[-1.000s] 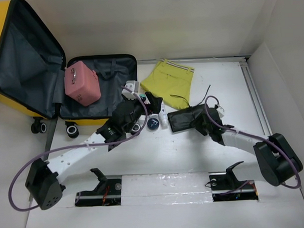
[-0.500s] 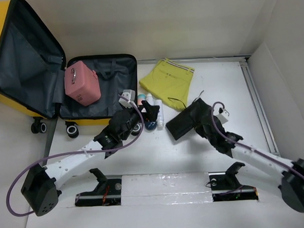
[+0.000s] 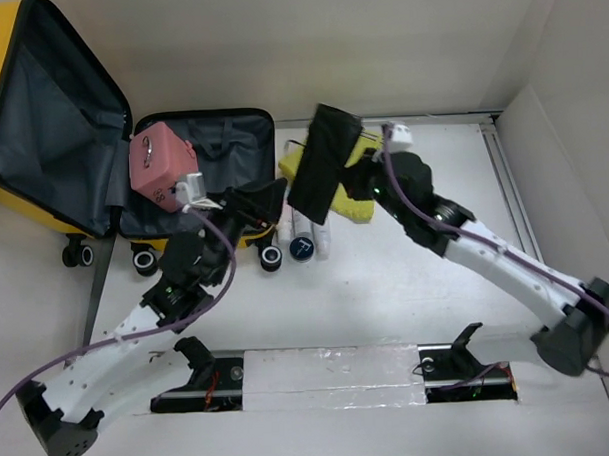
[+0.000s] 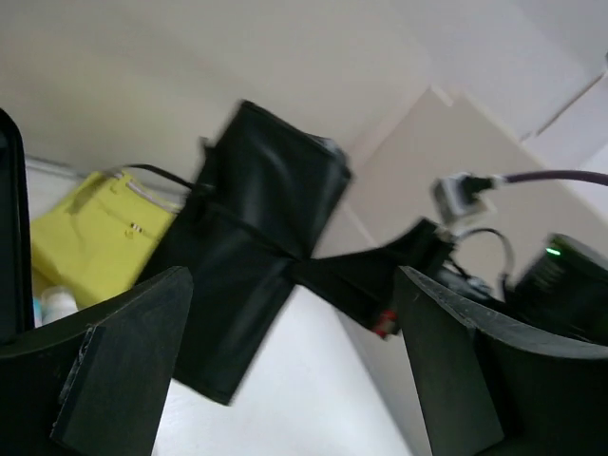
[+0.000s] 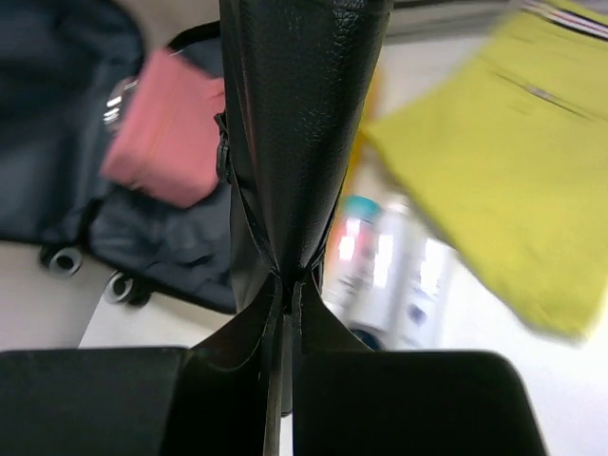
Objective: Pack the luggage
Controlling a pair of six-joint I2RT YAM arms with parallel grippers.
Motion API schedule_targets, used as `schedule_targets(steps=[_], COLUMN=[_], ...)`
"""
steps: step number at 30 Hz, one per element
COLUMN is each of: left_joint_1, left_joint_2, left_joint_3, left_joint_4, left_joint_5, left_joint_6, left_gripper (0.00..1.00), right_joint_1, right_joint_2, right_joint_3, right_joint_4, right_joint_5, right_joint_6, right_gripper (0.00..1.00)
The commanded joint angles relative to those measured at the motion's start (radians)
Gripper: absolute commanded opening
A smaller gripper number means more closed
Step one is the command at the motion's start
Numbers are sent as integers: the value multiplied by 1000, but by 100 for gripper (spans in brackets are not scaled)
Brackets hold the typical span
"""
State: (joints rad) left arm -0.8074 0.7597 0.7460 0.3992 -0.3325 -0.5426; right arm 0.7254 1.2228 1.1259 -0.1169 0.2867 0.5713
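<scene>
The luggage (image 3: 51, 137) lies open at the far-left corner of the table (image 3: 427, 304), its lid spread to the left and the grey lining bare. I judge the hard shell stiff and smooth, likely slippery for me, and on its wheels it may roll if shoved. The lid's zippered rim looks the best place to pinch. A pink case (image 3: 162, 168) sits in the base half. A yellow garment (image 5: 503, 171) lies by the far edge, around the middle. My right fingers (image 5: 313, 328) are clamped on a black pouch (image 3: 322, 162), held up above that garment. My left fingers (image 4: 123, 370) are spread wide and hold nothing, near the luggage's base. Toiletry bottles (image 3: 315, 233) lie just beside it.
</scene>
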Motion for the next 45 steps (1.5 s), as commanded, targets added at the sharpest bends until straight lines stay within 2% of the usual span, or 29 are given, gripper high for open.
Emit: schedule_targets(steps=[1,4,7,9,10,13,15,19,20,21,23,24,26,32,33,34,35,37,38,40,41,42,45], left_joint_1=[1,1,1,1,1,1,1,1,1,1,1,1,1,1,1,1,1,1,1,1,1,1,1], left_joint_2=[-80,-148,-161,-161,-161,-172,-172,-181,-181,-181,-156,-143,-100,97,154,179,200,243,253,279,279,291,280], left_joint_3=[-20,-30,-19,-8,1,13,13,26,26,15,29,38,47,107,121,121,131,119,107,96,96,107,87], left_joint_4=[20,-11,-80,-98,-118,-140,-140,-174,-155,-145,-145,-166,-166,-206,-206,-206,-217,-208,-170,-152,-166,-166,-134], left_joint_5=[-106,-164,-203,-223,-223,-244,-244,-254,-254,-254,-244,-244,-220,-197,-188,-188,-178,-178,-178,-168,-181,-191,-200], left_joint_6=[-40,-40,-40,-40,-40,-40,-40,-31,-31,-31,-31,-31,-31,-55,-56,-68,-68,-80,-80,-80,-80,-70,-59], left_gripper=[83,83,83,83,83,83,83,83,83,82,82,82,82,82,82,82,82,81,81,81,81,81,81], right_joint_1=[11,0,0,0,-9,-18,-29,-38,-47,-47,-58,-58,-87,-161,-196,-214,-230,-254,-254,-238,-227,-216,-188], right_joint_2=[157,372,596,702,804,976,1036,1141,1171,1182,1182,1152,1095,727,678,590,551,491,456,445,445,454,503], right_joint_3=[228,385,663,762,809,980,1054,1172,1186,1199,1192,1171,1062,699,567,498,429,239,186,59,31,11,-26], right_joint_4=[155,177,177,177,177,137,76,76,76,57,42,42,66,155,155,155,155,155,155,155,155,145,134], right_joint_5=[-309,-517,-683,-710,-722,-684,-655,-692,-705,-705,-718,-718,-718,-605,-581,-557,-531,-480,-471,-446,-437,-437,-452], right_joint_6=[-172,-194,-173,-131,-96,-50,-36,10,10,10,10,-4,-24,-146,-157,-157,-169,-169,-180,-191,-191,-200,-225], right_gripper=[0,0,0,0,0,1,1,0,9,28,88,100,100,100,98,85,74,45,35,37,50,55,58])
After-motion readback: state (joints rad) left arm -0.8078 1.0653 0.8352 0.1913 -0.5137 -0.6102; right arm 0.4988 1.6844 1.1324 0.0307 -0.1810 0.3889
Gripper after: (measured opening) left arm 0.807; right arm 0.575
